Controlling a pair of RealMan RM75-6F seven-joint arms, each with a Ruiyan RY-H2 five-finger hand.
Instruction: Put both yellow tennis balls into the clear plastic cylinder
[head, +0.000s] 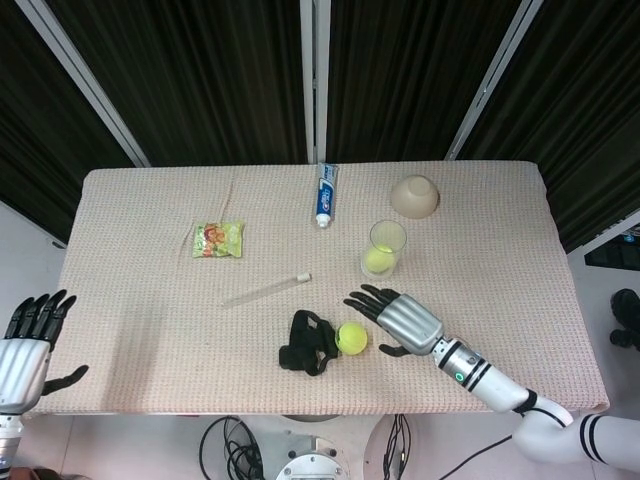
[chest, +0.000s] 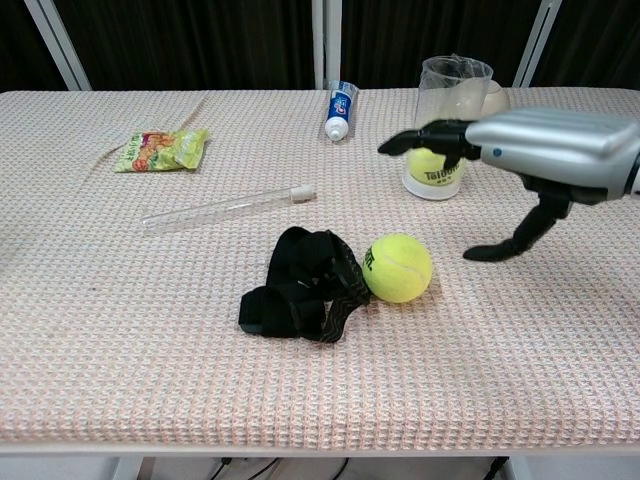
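Now one yellow tennis ball (chest: 436, 166) lies at the bottom of the clear plastic cylinder (head: 384, 248), which stands upright on the beige woven counter (head: 150, 330). The second yellow tennis ball (chest: 398, 267) is on the counter and touches the crumpled black cloth strap (chest: 300, 284) on its left side. My right hand (head: 398, 322) hovers just beside this ball, on its right, with fingers spread apart and nothing inside. My left hand (head: 28, 342) waits at the near left edge, also with fingers apart and empty.

I think the step now is to take the second ball. I should lower the right hand so that the thumb comes on the near side and the fingers on the far side, and close around the middle of the ball. The strap may catch under my fingers, so I would approach from the right and from above, not push the ball into it. A push could also make the ball roll away.
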